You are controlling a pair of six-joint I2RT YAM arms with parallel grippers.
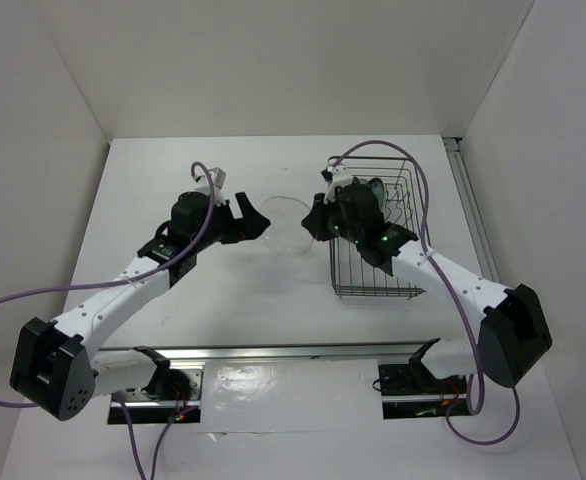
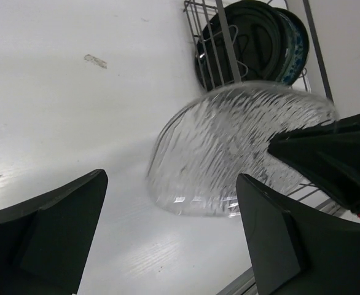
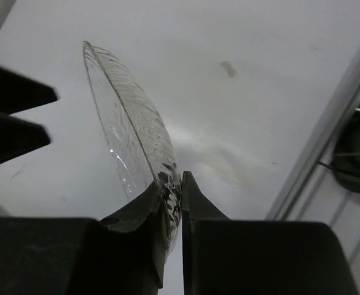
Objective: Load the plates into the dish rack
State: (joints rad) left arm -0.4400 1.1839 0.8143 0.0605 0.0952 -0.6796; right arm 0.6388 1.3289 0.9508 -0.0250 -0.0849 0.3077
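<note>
Clear glass plate point(image 1: 283, 225) in the air, on edge, beside the dish rack point(image 1: 378, 250)
The rack, at 3 o'clock, carries a black plate point(image 2: 247, 37) and a teal plate point(image 2: 298, 43). The right gripper point(image 3: 181, 184) pinches the ribbed rim; the left gripper point(image 1: 248, 215), at 9 o'clock, gapes wide.

The ribbed clear glass plate point(image 2: 229, 147) is tilted on edge beside the dark wire dish rack point(image 1: 378, 292), its rim pinched in the right tool point(image 3: 174, 187). A glossy black round plate point(image 2: 254, 37) and a teal-blue patterned plate point(image 2: 297, 46) stand upright in the rack.
</note>
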